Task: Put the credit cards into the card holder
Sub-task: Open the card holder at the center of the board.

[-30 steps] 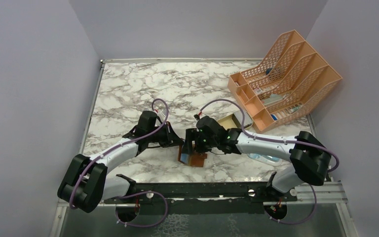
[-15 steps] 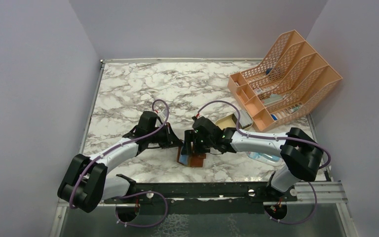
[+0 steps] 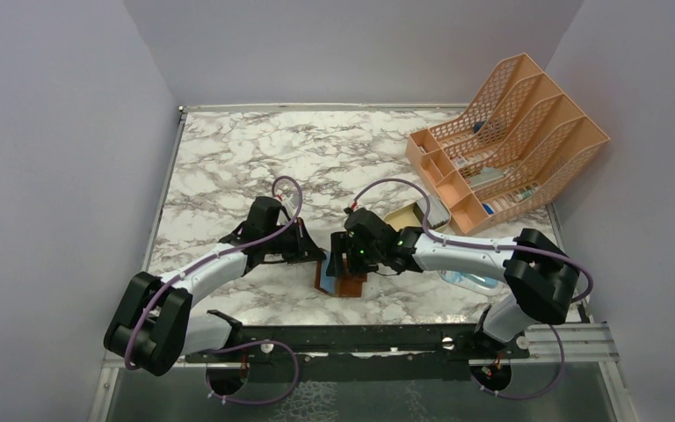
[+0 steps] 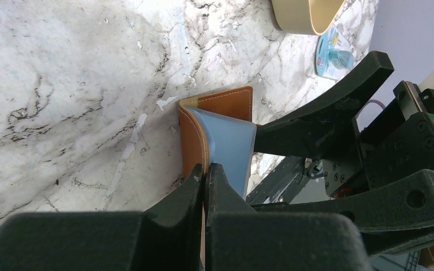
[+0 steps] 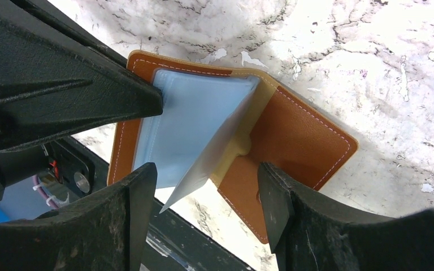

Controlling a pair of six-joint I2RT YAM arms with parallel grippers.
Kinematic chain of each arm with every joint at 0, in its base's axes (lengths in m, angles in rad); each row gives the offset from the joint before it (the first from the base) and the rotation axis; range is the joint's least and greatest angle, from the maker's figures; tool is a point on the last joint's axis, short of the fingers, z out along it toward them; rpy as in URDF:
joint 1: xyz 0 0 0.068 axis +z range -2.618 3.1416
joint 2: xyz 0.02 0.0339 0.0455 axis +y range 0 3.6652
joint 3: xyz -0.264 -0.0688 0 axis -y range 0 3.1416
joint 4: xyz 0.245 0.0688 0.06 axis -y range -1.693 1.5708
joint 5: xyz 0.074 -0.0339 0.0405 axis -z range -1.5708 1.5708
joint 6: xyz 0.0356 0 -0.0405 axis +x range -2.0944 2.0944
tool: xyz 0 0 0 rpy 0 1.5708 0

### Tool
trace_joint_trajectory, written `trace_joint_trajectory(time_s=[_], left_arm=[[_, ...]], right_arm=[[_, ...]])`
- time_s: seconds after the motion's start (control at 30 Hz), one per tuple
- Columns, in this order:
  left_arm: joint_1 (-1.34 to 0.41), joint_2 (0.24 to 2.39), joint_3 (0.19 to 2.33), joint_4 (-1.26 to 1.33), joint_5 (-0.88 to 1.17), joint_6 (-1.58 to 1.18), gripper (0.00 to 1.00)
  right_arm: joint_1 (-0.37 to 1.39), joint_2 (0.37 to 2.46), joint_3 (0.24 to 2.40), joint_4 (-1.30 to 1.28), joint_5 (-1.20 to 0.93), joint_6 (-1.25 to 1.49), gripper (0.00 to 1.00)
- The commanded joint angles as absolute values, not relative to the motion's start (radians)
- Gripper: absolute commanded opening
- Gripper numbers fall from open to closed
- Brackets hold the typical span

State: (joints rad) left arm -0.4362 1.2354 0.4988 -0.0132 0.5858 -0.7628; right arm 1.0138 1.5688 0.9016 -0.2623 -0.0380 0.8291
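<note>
The brown leather card holder [image 3: 344, 284] lies open near the table's front edge, its pale blue clear sleeves [image 5: 186, 124] fanned upward. My left gripper [image 4: 205, 169] is shut on the edge of the holder's left cover flap [image 4: 191, 135] and holds it up beside the sleeves [image 4: 231, 147]. My right gripper [image 5: 206, 175] hovers open just above the holder [image 5: 299, 141]. One finger is over the sleeves and the other is over the right flap, with a sleeve's free edge between them. In the top view both grippers meet at the holder, left [image 3: 316, 256] and right [image 3: 343, 260]. The credit cards are in the tan tray behind the right arm.
A tan oval tray [image 3: 409, 214] sits just behind the right arm, also seen in the left wrist view [image 4: 308, 14]. A blue-and-clear packet [image 3: 470, 281] lies under the right forearm. The orange mesh file rack [image 3: 510, 141] stands at the back right.
The right gripper and forearm have shifted slightly left over the holder, and the holder has slid a little left with them. The left gripper keeps its hold.
</note>
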Motion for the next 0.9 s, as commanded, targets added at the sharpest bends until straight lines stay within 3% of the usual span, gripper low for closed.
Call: trace_joint_trajectory(time_s=[0.0, 0.57, 0.87], left_arm=[[-0.442, 1.225, 0.524, -0.015, 0.575, -0.751, 0.0], [-0.442, 1.213, 0.509, -0.011, 0.575, -0.769, 0.0], [-0.441, 1.218, 0.512, -0.006, 0.59, -0.767, 0.0]], right_arm=[[1.02, 1.556, 0.914, -0.258, -0.032, 0.807, 0.67], [1.019, 1.618, 0.919, -0.18, -0.099, 0.827, 0.69], [1.019, 1.647, 0.914, -0.225, -0.042, 0.822, 0.65]])
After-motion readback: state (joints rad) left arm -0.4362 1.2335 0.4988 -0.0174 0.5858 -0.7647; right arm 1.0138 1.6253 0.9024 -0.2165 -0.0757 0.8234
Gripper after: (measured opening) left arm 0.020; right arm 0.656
